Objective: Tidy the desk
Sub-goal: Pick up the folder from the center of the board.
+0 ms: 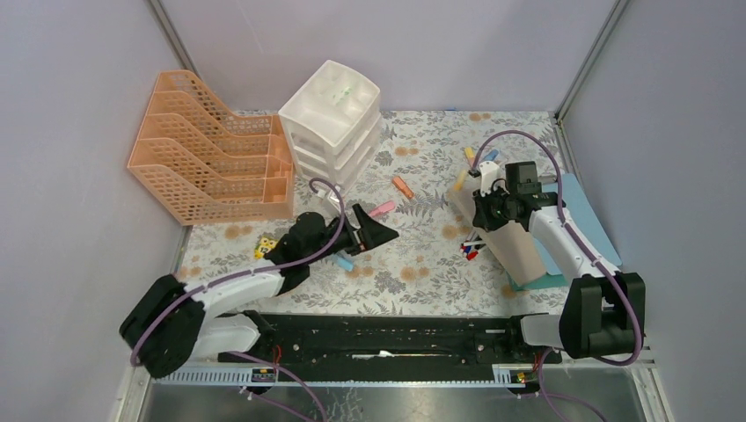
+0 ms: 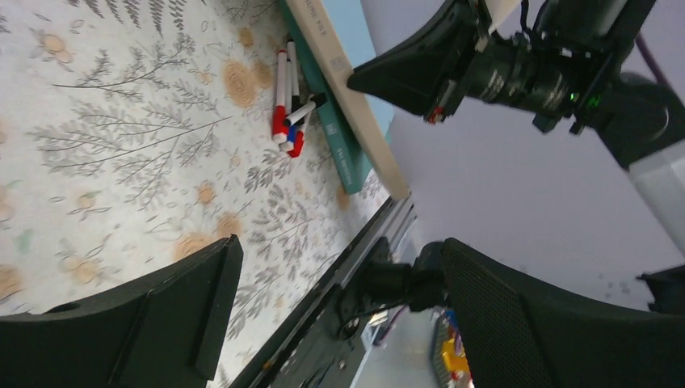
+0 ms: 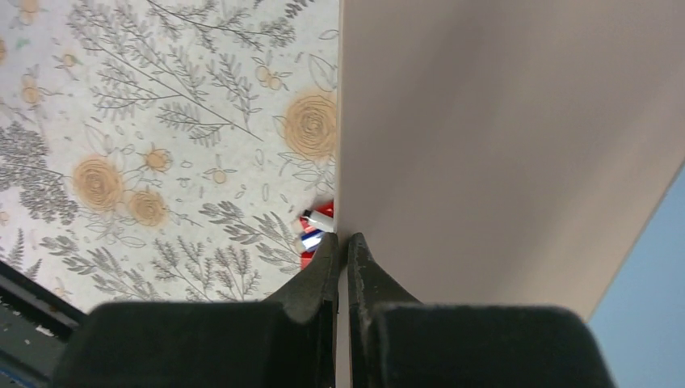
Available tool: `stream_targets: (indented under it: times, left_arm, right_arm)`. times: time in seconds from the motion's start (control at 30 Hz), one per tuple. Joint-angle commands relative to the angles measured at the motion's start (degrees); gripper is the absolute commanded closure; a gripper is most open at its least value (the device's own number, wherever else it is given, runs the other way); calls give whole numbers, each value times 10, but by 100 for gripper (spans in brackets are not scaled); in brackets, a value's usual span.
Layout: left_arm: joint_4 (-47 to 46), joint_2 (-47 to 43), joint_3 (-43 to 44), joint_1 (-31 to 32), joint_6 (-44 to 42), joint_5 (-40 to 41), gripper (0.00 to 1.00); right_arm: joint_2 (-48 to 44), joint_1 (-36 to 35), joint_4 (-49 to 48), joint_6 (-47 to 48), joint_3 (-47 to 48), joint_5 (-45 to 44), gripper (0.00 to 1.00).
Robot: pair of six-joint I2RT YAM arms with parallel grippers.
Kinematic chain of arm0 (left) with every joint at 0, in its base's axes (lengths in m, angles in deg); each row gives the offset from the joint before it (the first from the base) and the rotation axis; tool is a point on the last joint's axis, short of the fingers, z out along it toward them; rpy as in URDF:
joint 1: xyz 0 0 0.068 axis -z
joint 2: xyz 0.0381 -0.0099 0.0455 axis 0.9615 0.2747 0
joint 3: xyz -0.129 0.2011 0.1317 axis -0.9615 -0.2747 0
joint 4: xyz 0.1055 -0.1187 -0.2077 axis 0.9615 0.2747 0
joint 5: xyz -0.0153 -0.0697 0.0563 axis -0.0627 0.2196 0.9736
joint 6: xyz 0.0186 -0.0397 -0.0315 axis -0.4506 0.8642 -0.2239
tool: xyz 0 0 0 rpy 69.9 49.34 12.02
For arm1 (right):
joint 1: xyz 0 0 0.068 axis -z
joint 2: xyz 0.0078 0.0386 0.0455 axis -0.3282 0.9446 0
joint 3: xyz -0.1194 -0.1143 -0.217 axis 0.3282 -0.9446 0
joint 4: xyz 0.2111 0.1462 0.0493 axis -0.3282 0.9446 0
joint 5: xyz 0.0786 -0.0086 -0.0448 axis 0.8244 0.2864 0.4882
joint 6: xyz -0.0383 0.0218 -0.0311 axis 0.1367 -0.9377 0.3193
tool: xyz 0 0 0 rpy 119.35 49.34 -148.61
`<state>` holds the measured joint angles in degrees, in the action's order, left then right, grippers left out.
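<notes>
The desk (image 1: 422, 264) is covered with a pale fern-and-flower cloth; it also shows in the left wrist view (image 2: 121, 121) and the right wrist view (image 3: 161, 97). My right gripper (image 1: 485, 207) (image 3: 341, 242) is shut on the edge of a beige book (image 1: 515, 251) (image 3: 501, 121), which is tilted up over a teal book (image 1: 574, 220) (image 2: 343, 158). Several red and blue markers (image 1: 471, 249) (image 2: 287, 105) (image 3: 317, 230) lie beside the beige book. My left gripper (image 1: 374, 230) (image 2: 339, 275) is open and empty above the desk's middle.
A peach file rack (image 1: 211, 158) and a white three-drawer unit (image 1: 332, 119) stand at the back left. Loose highlighters lie about: orange (image 1: 403, 186), pink (image 1: 383, 208), blue (image 1: 345, 263), and a few near the right gripper (image 1: 482, 156). A black rail (image 1: 396, 338) runs along the near edge.
</notes>
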<state>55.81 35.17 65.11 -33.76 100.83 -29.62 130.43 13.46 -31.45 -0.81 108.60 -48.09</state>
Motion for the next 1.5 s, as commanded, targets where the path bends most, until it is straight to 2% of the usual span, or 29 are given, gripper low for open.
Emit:
stream_targets:
  times: [0.0, 0.07, 0.2, 0.43, 0.6, 0.63, 0.67, 0.77, 0.83, 1.03, 1.17, 1.47]
  left_arm:
    - [-190, 89, 13, 37, 93, 101, 1]
    - [-239, 141, 22, 47, 123, 120, 1]
    - [-278, 235, 64, 67, 162, 150, 1]
    - [-270, 346, 154, 99, 179, 210, 1]
    - [-244, 401, 195, 107, 191, 225, 1]
    - [-230, 408, 204, 108, 184, 227, 1]
    - [-215, 416, 214, 111, 173, 229, 1]
    - [-178, 437, 243, 115, 147, 231, 1]
    - [-173, 456, 258, 117, 140, 231, 1]
    - [-180, 527, 321, 126, 138, 231, 1]
    - [-187, 574, 368, 133, 146, 244, 2]
    - [-200, 660, 449, 135, 172, 261, 29]
  right_arm:
    - [-6, -15, 16, -23, 18, 85, 100]
    - [-7, -19, 16, -24, 17, 92, 100]
    - [-12, -22, 16, -23, 14, 108, 100]
    - [-14, -30, 19, -21, 12, 128, 100]
    - [-16, -33, 1, -22, 7, 67, 100]
    - [-17, -34, -9, -24, 2, 41, 98]
    - [-14, -35, -19, -24, -3, 11, 85]
    - [6, -49, -28, -10, -4, -52, 56]
    - [13, -52, -34, -9, -2, -66, 48]
    - [-39, -52, -40, -28, 0, -77, 40]
    - [-54, -49, -42, -26, -4, -90, 38]
    - [-72, -35, -41, -25, -6, -87, 38]
